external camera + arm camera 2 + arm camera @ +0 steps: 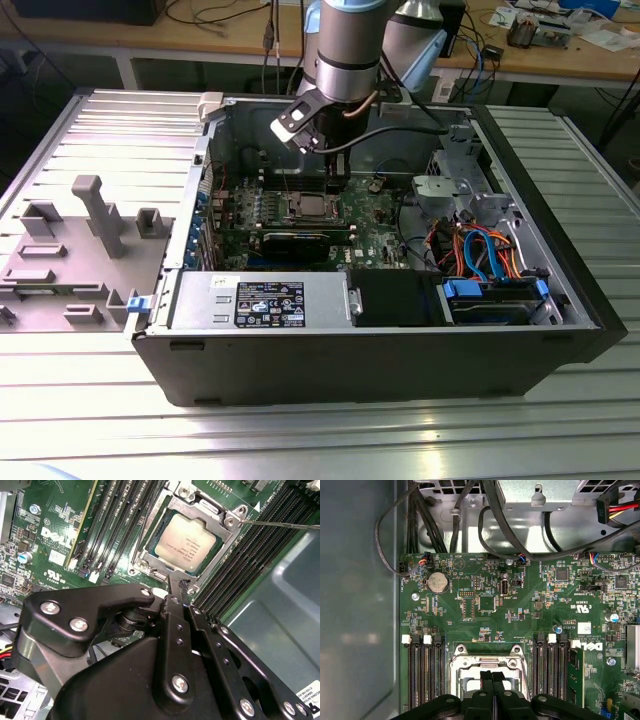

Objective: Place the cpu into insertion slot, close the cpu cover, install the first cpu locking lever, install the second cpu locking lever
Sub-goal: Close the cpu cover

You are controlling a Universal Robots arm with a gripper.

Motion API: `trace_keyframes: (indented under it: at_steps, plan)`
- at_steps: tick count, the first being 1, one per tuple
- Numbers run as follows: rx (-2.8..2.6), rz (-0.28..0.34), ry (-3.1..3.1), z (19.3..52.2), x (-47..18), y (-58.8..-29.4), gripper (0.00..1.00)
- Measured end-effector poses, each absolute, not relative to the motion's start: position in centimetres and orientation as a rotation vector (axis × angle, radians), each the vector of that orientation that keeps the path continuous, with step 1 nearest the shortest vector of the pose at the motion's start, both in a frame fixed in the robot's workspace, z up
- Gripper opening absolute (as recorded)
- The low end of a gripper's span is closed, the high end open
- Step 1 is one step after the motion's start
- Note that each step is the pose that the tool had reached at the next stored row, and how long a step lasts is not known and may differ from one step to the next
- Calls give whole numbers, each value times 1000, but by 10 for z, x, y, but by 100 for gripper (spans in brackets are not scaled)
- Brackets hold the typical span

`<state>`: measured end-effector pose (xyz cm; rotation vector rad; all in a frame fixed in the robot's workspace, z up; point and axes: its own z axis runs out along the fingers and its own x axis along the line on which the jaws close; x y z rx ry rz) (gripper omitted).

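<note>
- Cpu [185, 542]: seated flat in the slot [461, 672], dull metal top up. It sits well in from the edges of the board [485, 605], between two banks of memory slots [120, 525].
- Handling, as a judgement: light, thin and stiff. The smooth top would be slippery, and the contact side is fragile. Any hold belongs on two opposite edges, with no push on the middle. Seated as it is, those edges are largely covered.
- Cover [159, 522]: the silver frame looks laid down around the cpu's rim, with the top showing through its window. It is likely thin, springy sheet metal that is best pressed at the edge away from the hinge.
- Lever [280, 525]: a thin wire rod runs out from one corner of the cover, over the memory slots. It is probably stiff and springy. Whether it is latched I cannot tell.
- Jaws: pressed together, with nothing visible between them. In the second wrist view their tip stands at the cover's edge, just beside the cpu rather than over its middle. Whether it touches the metal I cannot tell.
- Around it: the board lies in the open case [350, 360], near the case's far wall, and the case rests on the ribbed worktop [300, 440].
</note>
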<state>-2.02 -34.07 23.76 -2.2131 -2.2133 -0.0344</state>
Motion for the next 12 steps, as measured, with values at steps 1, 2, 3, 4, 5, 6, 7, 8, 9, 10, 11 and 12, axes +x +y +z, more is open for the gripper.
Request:
trace_keyframes:
  at_steps: [1,2,3,4,5,6,7,8,9,10,11,12]
  plan:
    - [-2213,-34,-2213,238,-20,-341,11]
    - [-2213,-34,-2213,237,-20,-341,11]
    - [-2213,-34,-2213,237,-21,-341,11]
    - [-2212,-34,-2215,237,-24,-341,11]
    - [-2210,-34,-2217,236,-26,-341,11]
    - [-2207,-35,-2219,234,-30,-341,11]
    - [-2205,-35,-2221,233,-32,-341,11]
    - [-2201,-35,-2224,231,-37,-341,11]
    - [-2200,-36,-2225,229,-39,-341,11]
    - [-2199,-36,-2226,228,-40,-341,11]
    - [-2198,-36,-2227,226,-41,-342,11]
    - [-2197,-36,-2227,225,-43,-342,11]
